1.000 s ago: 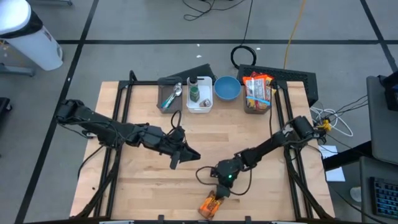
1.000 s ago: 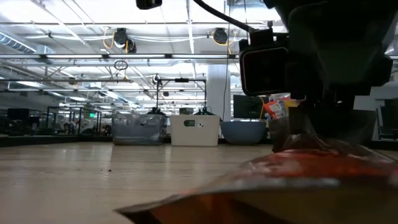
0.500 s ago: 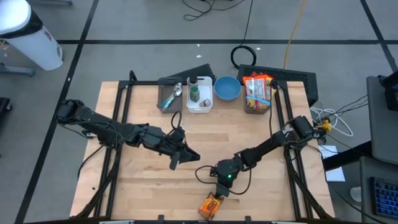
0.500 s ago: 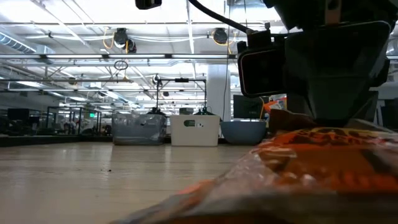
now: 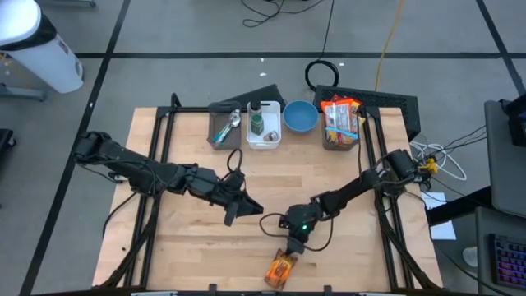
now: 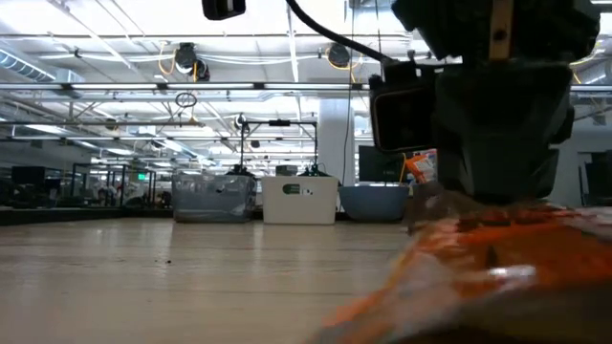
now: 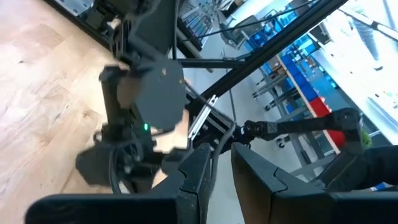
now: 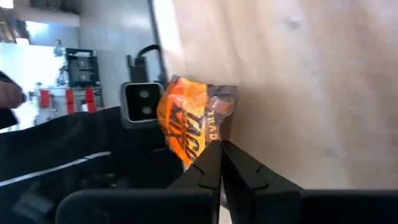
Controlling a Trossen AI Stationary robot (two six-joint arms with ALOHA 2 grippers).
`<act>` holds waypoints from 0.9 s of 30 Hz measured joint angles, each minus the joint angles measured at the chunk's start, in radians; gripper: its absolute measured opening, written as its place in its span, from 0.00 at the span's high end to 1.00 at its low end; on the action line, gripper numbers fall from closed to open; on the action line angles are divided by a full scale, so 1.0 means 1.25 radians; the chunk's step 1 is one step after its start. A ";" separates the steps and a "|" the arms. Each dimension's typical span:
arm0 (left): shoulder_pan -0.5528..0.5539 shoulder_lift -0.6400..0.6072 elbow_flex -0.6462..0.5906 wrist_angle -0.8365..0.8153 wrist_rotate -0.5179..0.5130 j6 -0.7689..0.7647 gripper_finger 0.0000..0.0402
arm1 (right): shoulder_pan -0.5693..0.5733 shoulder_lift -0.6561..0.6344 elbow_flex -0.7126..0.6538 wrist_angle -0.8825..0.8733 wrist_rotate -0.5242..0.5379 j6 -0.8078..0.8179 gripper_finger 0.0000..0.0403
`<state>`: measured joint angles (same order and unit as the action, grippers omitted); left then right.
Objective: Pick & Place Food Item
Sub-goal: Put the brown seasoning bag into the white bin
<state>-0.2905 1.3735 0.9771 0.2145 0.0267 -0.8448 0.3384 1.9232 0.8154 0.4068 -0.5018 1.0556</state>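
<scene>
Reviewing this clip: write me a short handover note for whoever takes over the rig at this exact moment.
Right gripper: shut on the top edge of the orange snack bag, at the table's near edge.
Left gripper: holds nothing, waits mid-table, fingers nearly together.
Blue bowl, white bin and snack box line the far edge.
Done: bag gripped.
Left: lift, carry, place; destination not evident.

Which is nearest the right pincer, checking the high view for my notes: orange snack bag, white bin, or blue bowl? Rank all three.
From the right pincer:
1. Orange snack bag, at the table's near edge, pinched by it.
2. White bin, far side, and blue bowl beside it: too close to call.
</scene>
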 joint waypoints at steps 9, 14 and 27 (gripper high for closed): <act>0.000 0.000 0.000 -0.008 0.002 0.017 0.82 | -0.064 -0.110 -0.005 -0.154 0.016 -0.097 1.00; 0.001 0.000 0.000 -0.010 0.001 0.025 0.82 | -0.109 -0.191 -0.003 -0.239 0.036 -0.150 1.00; 0.004 0.000 0.000 -0.046 0.002 0.031 0.82 | -0.192 -0.380 -0.001 -0.312 0.070 -0.170 1.00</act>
<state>-0.2853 1.3739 0.9771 0.1574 0.0286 -0.8057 0.0983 1.4487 0.8140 0.0172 -0.4147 0.8435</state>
